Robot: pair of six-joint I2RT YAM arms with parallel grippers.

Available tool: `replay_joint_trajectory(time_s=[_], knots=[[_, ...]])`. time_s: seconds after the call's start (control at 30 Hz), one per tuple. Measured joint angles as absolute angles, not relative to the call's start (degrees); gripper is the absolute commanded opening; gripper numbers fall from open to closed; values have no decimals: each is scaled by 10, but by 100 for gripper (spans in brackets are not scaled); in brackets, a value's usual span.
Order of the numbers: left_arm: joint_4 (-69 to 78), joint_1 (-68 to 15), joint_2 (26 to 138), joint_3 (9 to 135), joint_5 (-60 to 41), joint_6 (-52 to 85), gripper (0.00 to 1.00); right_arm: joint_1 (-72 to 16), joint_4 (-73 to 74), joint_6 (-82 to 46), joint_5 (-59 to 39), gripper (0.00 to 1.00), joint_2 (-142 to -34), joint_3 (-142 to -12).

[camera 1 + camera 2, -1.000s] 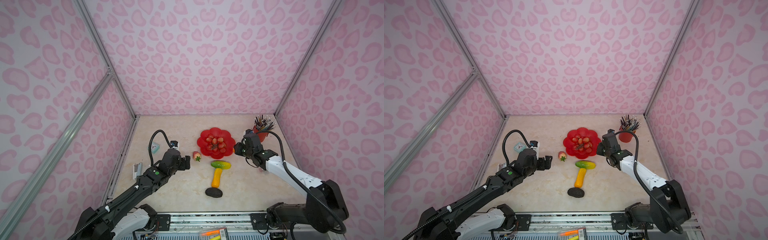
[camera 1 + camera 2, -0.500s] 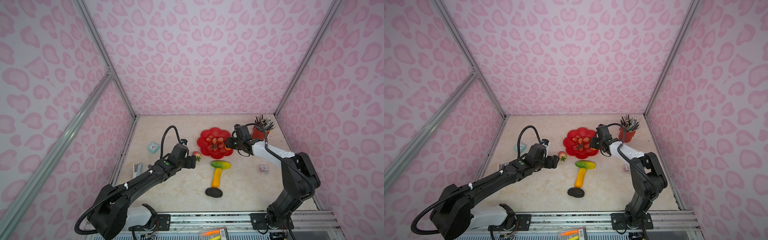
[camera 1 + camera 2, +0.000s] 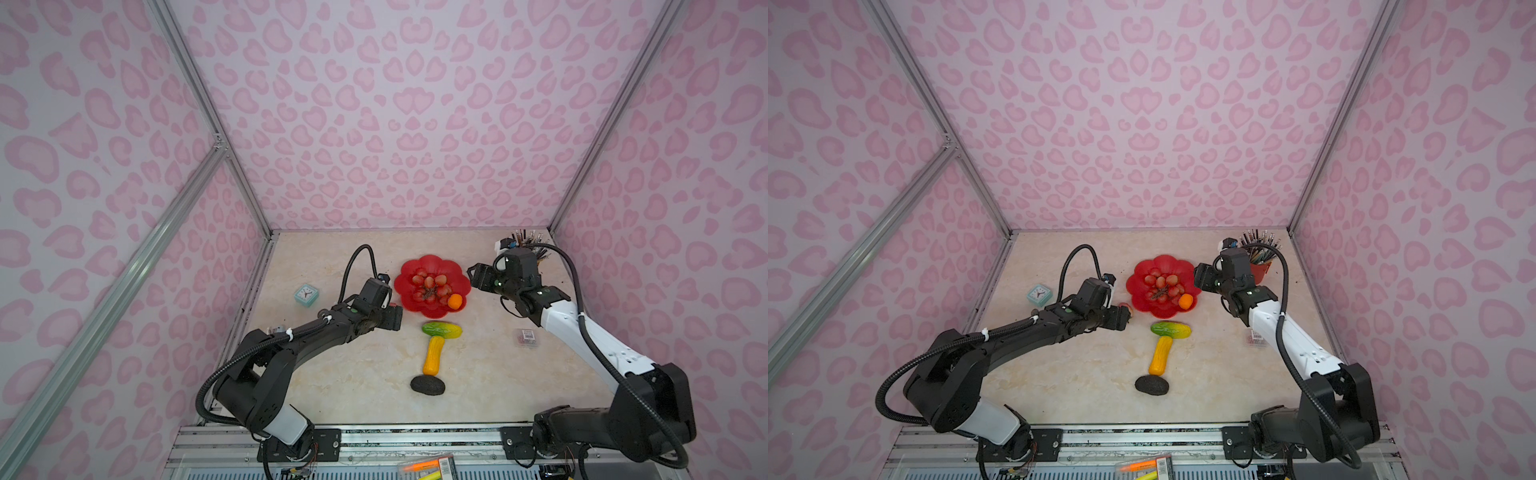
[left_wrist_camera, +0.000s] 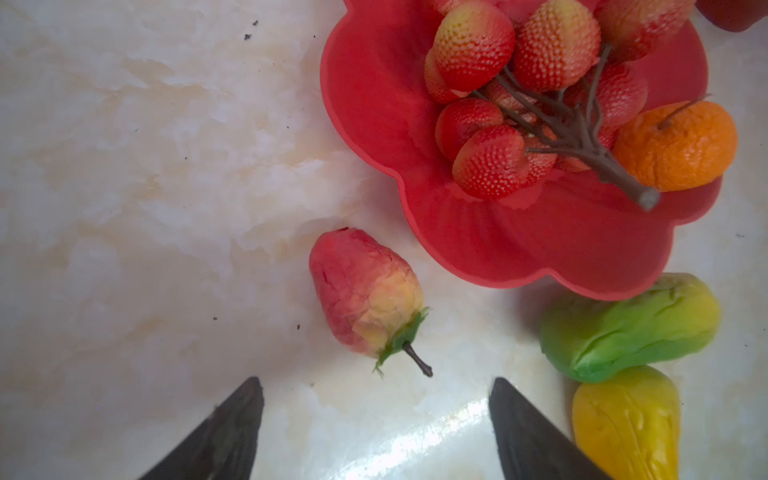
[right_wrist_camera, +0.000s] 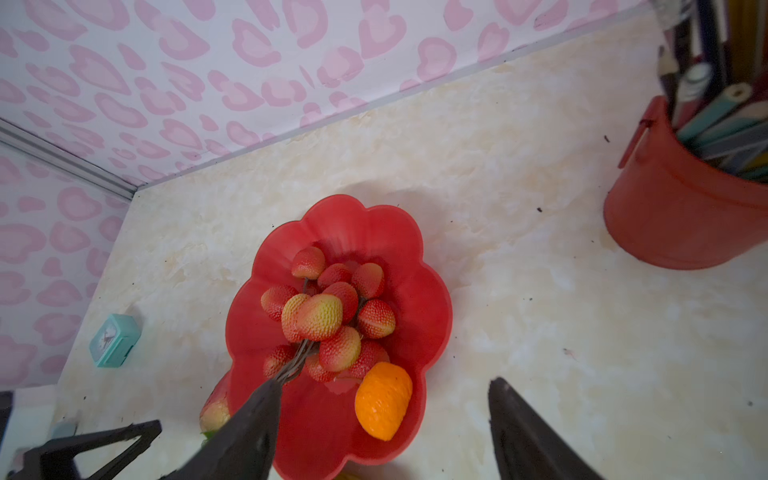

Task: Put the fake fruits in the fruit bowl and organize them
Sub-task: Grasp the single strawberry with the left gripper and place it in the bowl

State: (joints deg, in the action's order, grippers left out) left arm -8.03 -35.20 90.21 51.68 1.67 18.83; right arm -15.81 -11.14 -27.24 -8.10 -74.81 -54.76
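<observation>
The red scalloped fruit bowl [image 3: 432,262] [image 3: 1163,261] holds the red grape bunch [image 3: 430,286] [image 5: 328,316] and the small orange [image 3: 455,301] [image 4: 675,145] [image 5: 382,401]. My right gripper [image 3: 473,278] [image 5: 384,382] hangs open just right of the bowl, holding nothing. On the table left of the bowl lies the pink-red strawberry [image 4: 365,295] [image 3: 1125,308]. My left gripper [image 3: 395,318] [image 4: 376,380] stands open just short of it. In front of the bowl lie the green-yellow oblong [image 3: 441,329], the yellow-orange oblong [image 3: 433,360] and the black-green lump [image 3: 428,385].
A teal clock [image 3: 306,295] sits at the left. Behind my right arm stands a red pencil cup [image 3: 1260,270] [image 5: 681,216]. A small packet [image 3: 527,337] lies at the right. Pink walls close in three sides.
My right gripper reached over the bowl's right edge and opened, and the small orange now lies in the bowl. My left gripper moved right, up to the strawberry.
</observation>
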Motion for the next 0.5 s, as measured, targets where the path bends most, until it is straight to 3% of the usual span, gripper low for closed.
replay_joint_trajectory(time_s=[0.33, 0.5], knots=[[-75, -349, 989, 569, 19, 184, 85, -115, -162, -276, -46, 88, -570, -467], [-76, -336, 1014, 576, 19, 189, 54, -92, -183, -272, -41, 88, -526, -467]])
